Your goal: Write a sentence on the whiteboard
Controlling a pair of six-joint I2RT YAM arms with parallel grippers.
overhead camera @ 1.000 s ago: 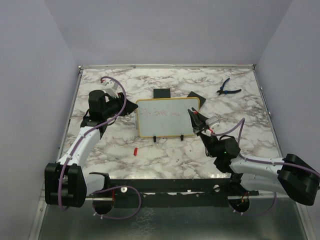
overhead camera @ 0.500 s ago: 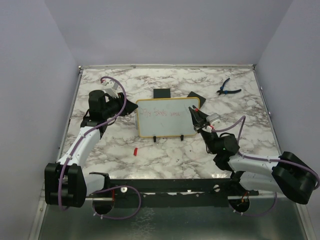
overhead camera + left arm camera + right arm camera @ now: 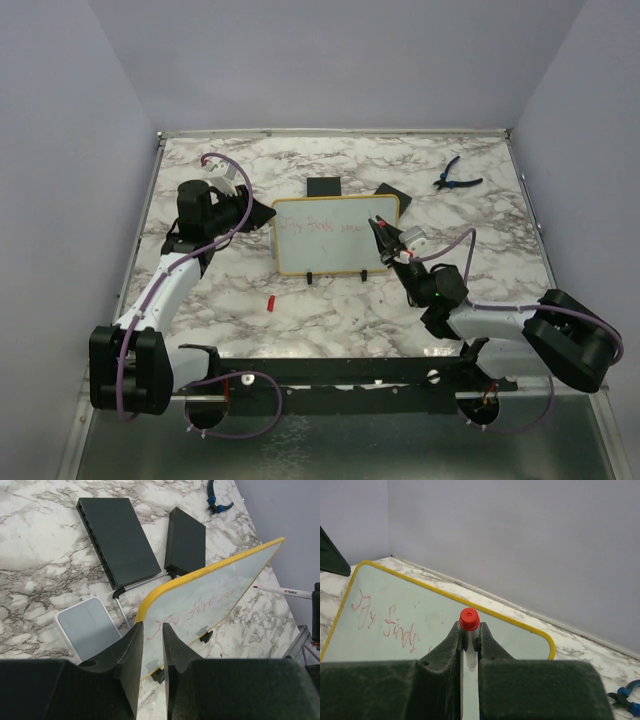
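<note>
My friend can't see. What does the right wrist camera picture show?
The right gripper pinches a white marker with a red end in its black jaws, aimed at a white board with a yellow frame. Red handwritten scribble crosses the board's left part; a lilac wall stands behind.

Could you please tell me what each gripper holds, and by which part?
The right gripper clamps the marker by its white barrel, red tip protruding; the left gripper holds nothing.
</note>
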